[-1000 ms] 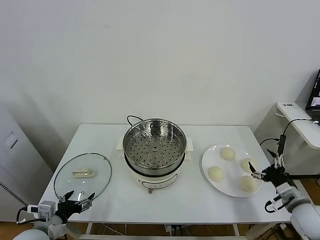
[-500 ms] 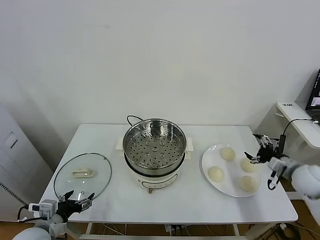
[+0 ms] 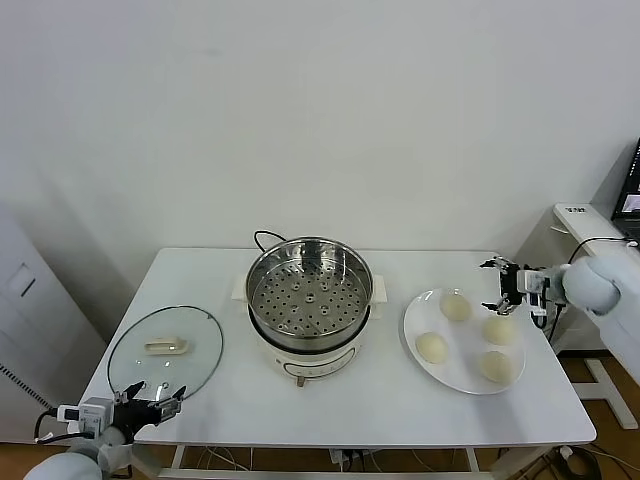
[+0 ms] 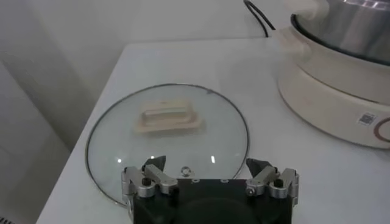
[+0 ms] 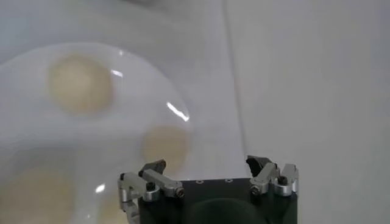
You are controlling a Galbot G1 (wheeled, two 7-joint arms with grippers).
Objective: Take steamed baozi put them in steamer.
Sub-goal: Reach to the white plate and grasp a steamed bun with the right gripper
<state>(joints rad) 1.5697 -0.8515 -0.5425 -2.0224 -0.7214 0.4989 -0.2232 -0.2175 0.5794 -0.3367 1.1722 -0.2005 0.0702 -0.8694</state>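
Table [image 3: 220, 400]: white top carrying everything; the right gripper hangs over its right end, the left gripper sits off its front-left corner.
Steamer [image 3: 309, 291]: shiny perforated basket on a cream cooker base, empty, well away from the right gripper toward the table's middle; this is the drop target, so the carry must cross from the plate toward the centre.
Glass lid [image 4: 167, 137]: lies flat just ahead of the left gripper, clear of the steamer, so nothing blocks the basket.
Plate [image 3: 418, 325]: white, directly below and slightly inward of the right gripper.
Baozi [image 3: 456, 306]: four cream buns on the plate, well apart; two [image 3: 499, 329] lie closest under the right gripper, the others [image 3: 431, 347] and [image 3: 497, 365] farther toward the front edge.
Right gripper [image 3: 508, 287]: jaws spread wide, holding nothing, poised above the plate's far rim.
Left gripper [image 4: 210, 181]: jaws wide apart, empty, parked.
Step in hand: reaching for a first bun, as I judge it.
Doing it well: centre over one bun, come straight down with a finger on each side, close gently since the dough looks soft, and lift clear before crossing over.
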